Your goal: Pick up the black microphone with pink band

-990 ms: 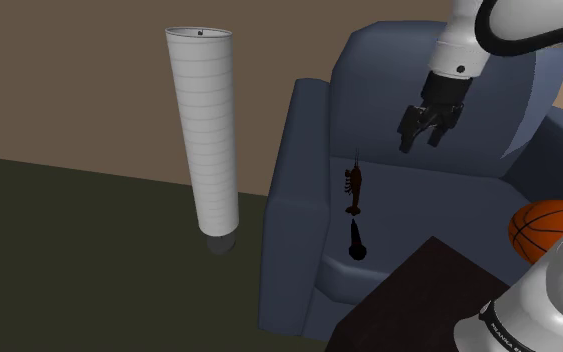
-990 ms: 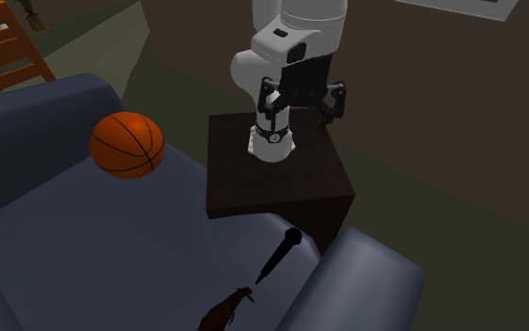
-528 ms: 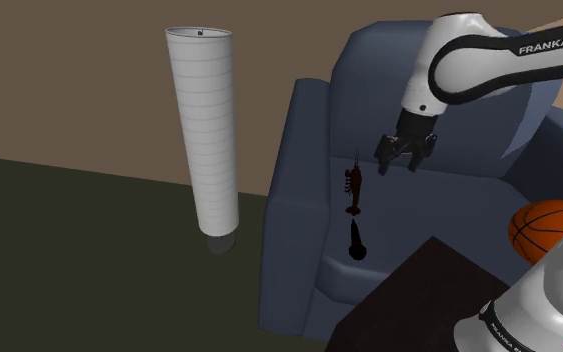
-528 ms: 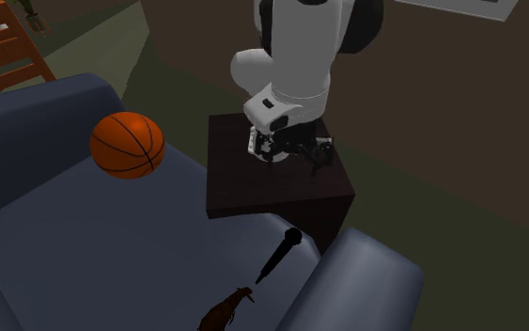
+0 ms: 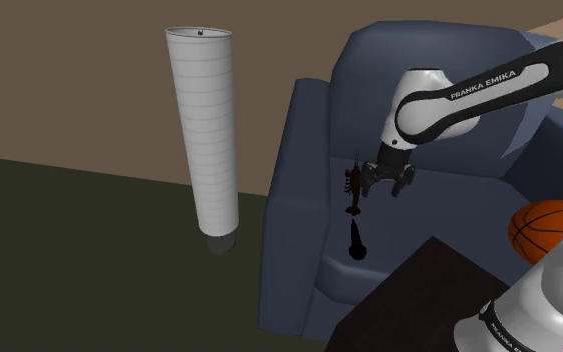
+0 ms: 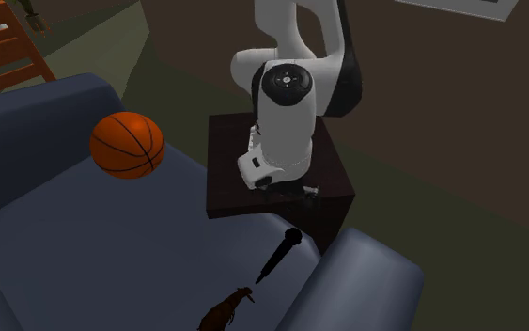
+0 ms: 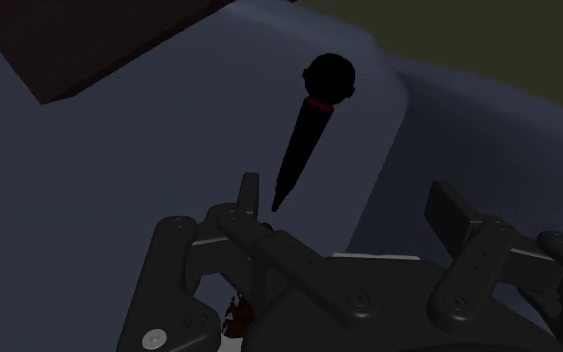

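Note:
The black microphone [image 7: 307,135] lies flat on the blue armchair seat [image 7: 99,190], with a thin reddish-pink band just under its round head. In the shoulder view the microphone [image 5: 355,243] is near the seat's front edge, and in the second exterior view the microphone [image 6: 279,254] lies beside the armrest. My gripper [image 5: 386,183] hangs open above the seat, farther back than the microphone and close to a brown toy animal [image 5: 353,187]. From the wrist, the gripper [image 7: 349,205] has its fingers apart with nothing between them, and the microphone's tail lies just beyond them.
An orange basketball [image 6: 128,144] rests on the seat's other side. My dark box stand [image 6: 276,188] touches the chair's front. A tall white ribbed cylinder [image 5: 205,130] stands on the floor at the shoulder view's left. The armrest [image 6: 361,282] borders the microphone.
The arm has come down and moved to the shoulder view's left, from the chair's backrest to just above the seat by the brown toy. The fingers stayed apart; the microphone has not moved.

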Robot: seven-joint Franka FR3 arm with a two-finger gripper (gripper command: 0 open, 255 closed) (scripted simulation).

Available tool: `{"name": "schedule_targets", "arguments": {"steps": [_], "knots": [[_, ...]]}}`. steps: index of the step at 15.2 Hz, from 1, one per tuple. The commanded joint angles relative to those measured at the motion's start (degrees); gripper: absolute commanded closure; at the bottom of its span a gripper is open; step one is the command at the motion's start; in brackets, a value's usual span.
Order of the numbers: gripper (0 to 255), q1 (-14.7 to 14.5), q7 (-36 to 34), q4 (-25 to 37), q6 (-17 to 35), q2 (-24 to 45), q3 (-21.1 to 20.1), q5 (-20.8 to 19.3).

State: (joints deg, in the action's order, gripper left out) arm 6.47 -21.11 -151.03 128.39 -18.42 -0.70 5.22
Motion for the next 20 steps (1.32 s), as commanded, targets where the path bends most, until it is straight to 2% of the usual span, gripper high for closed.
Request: {"name": "schedule_targets", "arguments": {"steps": [1, 7, 12, 20], "knots": [[0, 0.15, -1.15, -0.33, 4.36, 4.42, 0.09, 1.09], [0, 0.49, -2.34, 0.96, 15.61, 18.5, 0.89, 5.74], [0, 1.31, -1.16, 4.2, 23.42, 30.96, 0.49, 12.15], [0, 2.33, 1.59, 5.77, 29.07, 38.3, -1.11, 15.06]]}}
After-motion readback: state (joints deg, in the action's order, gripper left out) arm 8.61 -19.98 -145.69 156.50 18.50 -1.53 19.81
